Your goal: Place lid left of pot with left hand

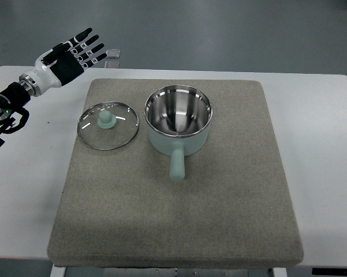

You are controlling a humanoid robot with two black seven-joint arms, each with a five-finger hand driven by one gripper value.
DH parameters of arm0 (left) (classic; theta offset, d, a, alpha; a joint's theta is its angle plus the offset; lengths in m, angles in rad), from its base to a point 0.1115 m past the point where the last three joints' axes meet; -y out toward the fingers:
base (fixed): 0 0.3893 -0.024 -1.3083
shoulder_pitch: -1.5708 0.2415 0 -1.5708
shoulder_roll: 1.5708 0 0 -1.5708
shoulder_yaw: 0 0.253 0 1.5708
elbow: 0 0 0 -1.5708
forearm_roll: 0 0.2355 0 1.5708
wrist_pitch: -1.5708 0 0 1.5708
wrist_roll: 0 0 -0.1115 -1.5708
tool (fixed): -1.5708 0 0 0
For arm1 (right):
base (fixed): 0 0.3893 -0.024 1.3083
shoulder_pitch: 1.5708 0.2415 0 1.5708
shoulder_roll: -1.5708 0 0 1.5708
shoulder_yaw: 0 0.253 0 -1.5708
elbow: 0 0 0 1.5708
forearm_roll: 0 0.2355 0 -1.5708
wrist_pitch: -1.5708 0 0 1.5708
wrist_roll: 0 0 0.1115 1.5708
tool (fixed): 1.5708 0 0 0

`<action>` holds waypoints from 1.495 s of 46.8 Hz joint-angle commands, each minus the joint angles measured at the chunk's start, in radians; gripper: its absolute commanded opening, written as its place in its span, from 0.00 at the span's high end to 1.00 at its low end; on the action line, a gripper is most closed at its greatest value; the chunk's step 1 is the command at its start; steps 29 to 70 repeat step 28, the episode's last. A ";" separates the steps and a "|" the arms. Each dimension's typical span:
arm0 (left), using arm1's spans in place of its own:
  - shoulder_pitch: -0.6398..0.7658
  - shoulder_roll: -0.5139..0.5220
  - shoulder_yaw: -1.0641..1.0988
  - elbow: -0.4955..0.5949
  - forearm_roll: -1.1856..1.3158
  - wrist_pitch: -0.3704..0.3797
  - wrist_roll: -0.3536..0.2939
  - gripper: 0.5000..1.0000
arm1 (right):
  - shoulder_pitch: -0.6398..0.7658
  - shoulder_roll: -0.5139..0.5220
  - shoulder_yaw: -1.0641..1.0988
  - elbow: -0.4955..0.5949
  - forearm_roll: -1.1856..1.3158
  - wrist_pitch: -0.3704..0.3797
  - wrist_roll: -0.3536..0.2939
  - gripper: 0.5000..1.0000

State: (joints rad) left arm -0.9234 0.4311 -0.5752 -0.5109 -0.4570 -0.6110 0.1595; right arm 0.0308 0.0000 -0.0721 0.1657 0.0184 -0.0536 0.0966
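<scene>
Lid (108, 125) lies flat just left of pot (178, 122); my left robot hand (75, 53) is spread, empty; I keep clear.

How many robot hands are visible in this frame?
1: the left hand, fingers spread and empty, hovers beyond the table's far-left corner. The right hand is out of view.

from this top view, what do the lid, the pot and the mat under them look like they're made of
Lid: clear glass disc, since the mat shows through it, with a shiny metal rim and a matte mint knob, likely plastic or silicone.
Pot: polished steel inside, mirror-like reflections; pale mint outside and handle, probably a coating, hard to confirm.
Mat: grey-brown, dull and fuzzy, looks like felt or woven fabric.
</scene>
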 commanded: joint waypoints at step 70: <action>0.001 0.009 -0.018 -0.001 0.011 0.000 0.012 0.00 | -0.009 0.000 -0.002 0.012 0.003 0.009 -0.003 0.16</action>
